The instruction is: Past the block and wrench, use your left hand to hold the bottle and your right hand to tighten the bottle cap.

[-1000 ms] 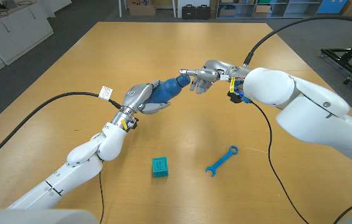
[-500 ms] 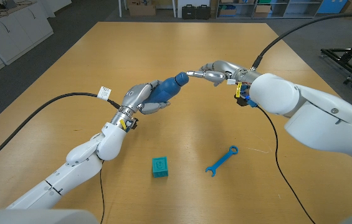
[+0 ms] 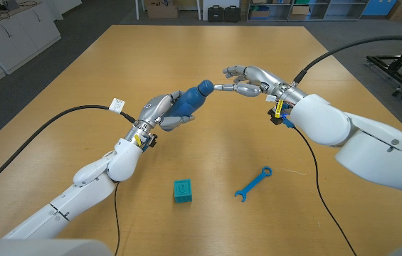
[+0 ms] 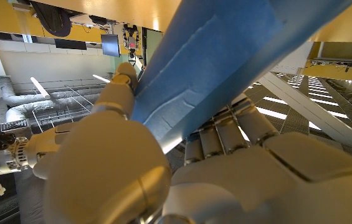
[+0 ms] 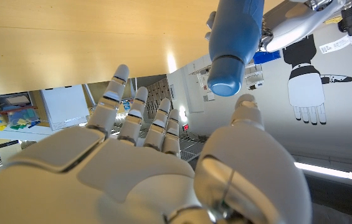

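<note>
Beyond the table (image 3: 80, 85) centre, toward twelve o'clock from the wrench (image 3: 253, 183) and block (image 3: 182, 190), the left hand (image 3: 159, 111) gripped the tilted bottle (image 3: 188, 101) while the right hand (image 3: 247, 80), fingers spread, hovered by the cap (image 3: 205, 87), apparently between turns, needing to close on it and twist.

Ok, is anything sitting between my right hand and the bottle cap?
Nothing visible. The right hand is open just beside the cap, with only air between them in the right wrist view. The left hand holds the bottle.
</note>
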Controlling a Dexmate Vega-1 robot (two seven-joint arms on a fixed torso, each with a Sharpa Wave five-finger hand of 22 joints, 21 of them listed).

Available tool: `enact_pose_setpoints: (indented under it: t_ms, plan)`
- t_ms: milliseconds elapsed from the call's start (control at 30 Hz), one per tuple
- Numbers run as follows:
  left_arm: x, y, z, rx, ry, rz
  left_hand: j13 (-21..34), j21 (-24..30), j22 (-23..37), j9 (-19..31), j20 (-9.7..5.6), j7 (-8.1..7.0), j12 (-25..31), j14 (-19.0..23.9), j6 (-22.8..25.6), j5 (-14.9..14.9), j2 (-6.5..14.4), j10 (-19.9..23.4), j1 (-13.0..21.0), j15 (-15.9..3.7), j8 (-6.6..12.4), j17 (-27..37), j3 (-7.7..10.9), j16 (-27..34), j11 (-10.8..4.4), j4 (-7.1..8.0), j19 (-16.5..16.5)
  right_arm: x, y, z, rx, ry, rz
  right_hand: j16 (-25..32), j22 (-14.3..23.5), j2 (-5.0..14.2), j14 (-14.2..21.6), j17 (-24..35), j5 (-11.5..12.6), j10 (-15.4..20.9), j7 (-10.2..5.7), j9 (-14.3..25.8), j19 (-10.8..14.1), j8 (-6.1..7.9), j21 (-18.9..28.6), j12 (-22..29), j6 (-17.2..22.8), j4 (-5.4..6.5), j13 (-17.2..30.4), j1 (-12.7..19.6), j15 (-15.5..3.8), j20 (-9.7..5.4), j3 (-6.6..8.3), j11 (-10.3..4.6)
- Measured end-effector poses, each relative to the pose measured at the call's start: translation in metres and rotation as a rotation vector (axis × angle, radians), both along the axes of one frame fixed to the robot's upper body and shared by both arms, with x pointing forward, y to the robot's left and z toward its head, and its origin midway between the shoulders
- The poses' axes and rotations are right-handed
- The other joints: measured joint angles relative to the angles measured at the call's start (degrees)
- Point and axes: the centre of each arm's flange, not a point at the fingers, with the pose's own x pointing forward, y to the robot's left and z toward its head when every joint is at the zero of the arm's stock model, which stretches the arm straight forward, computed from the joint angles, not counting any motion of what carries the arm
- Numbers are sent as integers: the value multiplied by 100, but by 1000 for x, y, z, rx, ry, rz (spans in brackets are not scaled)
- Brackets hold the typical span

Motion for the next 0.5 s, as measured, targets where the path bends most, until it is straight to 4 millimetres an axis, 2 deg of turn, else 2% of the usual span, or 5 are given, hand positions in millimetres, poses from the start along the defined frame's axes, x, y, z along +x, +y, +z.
enact_pose_setpoints:
  t_ms: [267, 367, 433, 500]
  plan:
    - [3, 0, 2, 11, 34, -40, 27, 2, 0, 0, -28, 0, 0, 51, 0, -1, 0, 31, 0, -11, 22, 0, 0, 0, 31, 0, 29, -3, 4, 4, -27, -73, 48, 0, 0, 41, -30, -26, 121, 11, -239, 0, -30, 45, 0, 0, 137, -42, -55, 206, -91, -30, 42, -134]
    - [3, 0, 3, 15, 40, -49, 27, 2, 0, 0, -28, 0, 0, 51, 0, -1, 0, 31, 0, -11, 22, -1, 0, 0, 31, 0, 29, -4, 5, 6, -40, -90, 52, 25, 0, 70, 94, -26, 230, 186, -444, 15, -27, 191, 0, 113, 436, -35, -115, 333, -215, -27, 54, -302]
    - [3, 0, 4, 16, 42, -53, 27, 2, 0, 0, -28, 0, 0, 51, 0, -1, 0, 31, 0, -11, 22, -1, 0, 0, 31, 0, 29, -5, 6, 8, -54, -98, 54, 91, 0, 70, 217, -26, 284, 325, -548, 41, 17, 273, 0, 153, 662, -29, -156, 332, -269, 9, 62, -357]
    - [3, -1, 5, 19, 49, -60, 27, 2, 0, 0, -28, 0, -1, 51, 0, -1, 0, 31, 0, -10, 22, -1, 0, 0, 31, 0, 29, -5, 7, 10, -69, -103, 54, 121, 1, 70, 304, -26, 306, 420, -590, 44, 63, 277, 0, 197, 740, 3, -180, 332, -322, -15, 29, -416]
